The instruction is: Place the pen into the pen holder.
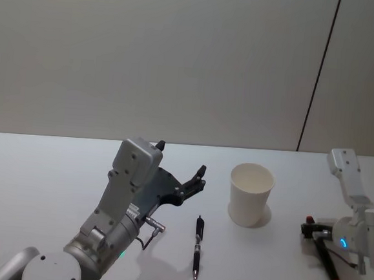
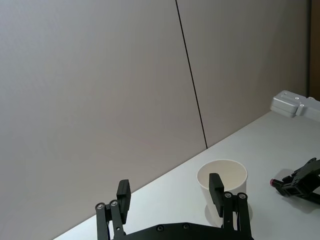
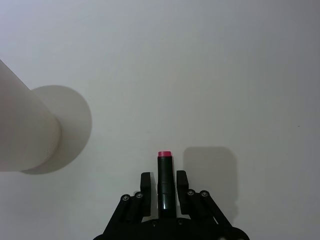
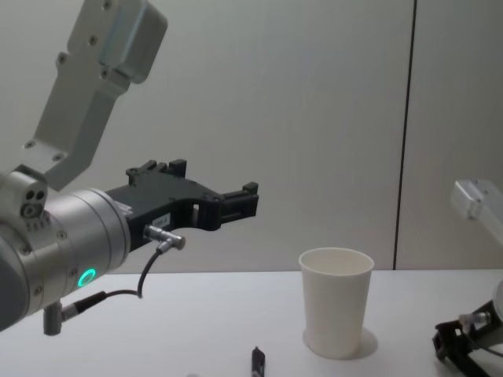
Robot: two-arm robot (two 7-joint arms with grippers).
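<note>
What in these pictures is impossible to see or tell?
Chest view: the bottom edge cuts off the black pen, leaving one end; the pen holder hides its inside behind its wall.
Right wrist view: the right gripper, low on the table, covers most of the red-tipped pen; the frame edge cuts off the holder's rim.
Left wrist view: a finger of the open, raised left gripper hides part of the holder.

Up on the head, one camera looks down into the pen holder (image 1: pixel 251 194) from the near side. The chest camera sits low and meets that same pen holder side-on (and closer). The left wrist camera peers past the left gripper (image 2: pixel 170 186) at it and the wall (image 2: pixel 100 75) beyond. The right wrist camera hangs close over the table (image 3: pixel 225 75) beside it, looking past the right gripper (image 3: pixel 163 175), which straddles a pink-tipped pen (image 3: pixel 164 162).
</note>
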